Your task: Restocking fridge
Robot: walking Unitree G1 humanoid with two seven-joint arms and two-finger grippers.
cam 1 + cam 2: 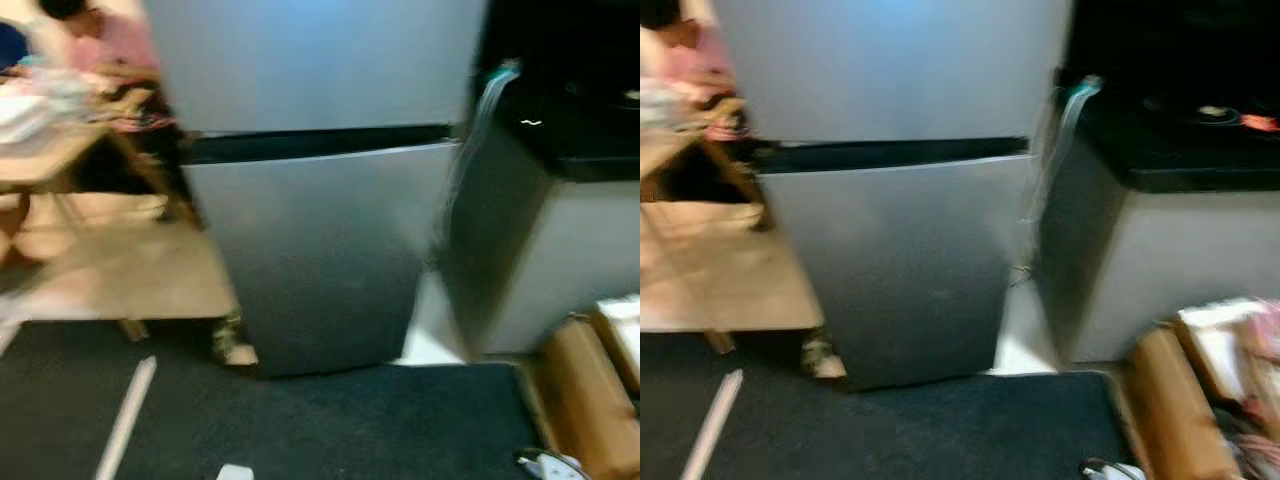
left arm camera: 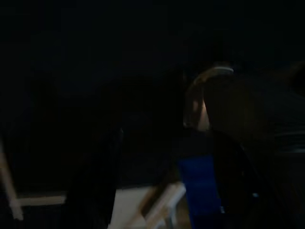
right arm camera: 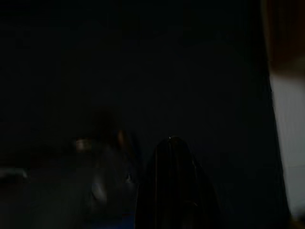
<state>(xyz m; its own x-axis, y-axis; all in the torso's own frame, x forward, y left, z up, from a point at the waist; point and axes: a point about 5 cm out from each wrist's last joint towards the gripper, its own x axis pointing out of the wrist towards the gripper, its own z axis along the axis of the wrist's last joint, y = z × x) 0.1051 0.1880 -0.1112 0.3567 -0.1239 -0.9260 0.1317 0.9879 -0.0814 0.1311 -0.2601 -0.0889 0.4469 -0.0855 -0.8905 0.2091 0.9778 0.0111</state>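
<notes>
A silver two-door fridge (image 1: 320,200) stands straight ahead, both doors closed, with a dark seam (image 1: 320,143) between the upper and lower door. Both eye views are blurred. The left wrist view is very dark; a black finger (image 2: 95,181) and a blue patch (image 2: 200,191) can just be made out. In the equally dark right wrist view a black fingertip (image 3: 174,181) shows against a dark floor.
A counter with a black top (image 1: 1180,150) stands right of the fridge. Cardboard boxes (image 1: 1200,390) sit on the floor at the right. A person in pink (image 1: 100,50) sits at a wooden table (image 1: 50,150) at the left. A black mat (image 1: 330,420) covers the floor before the fridge.
</notes>
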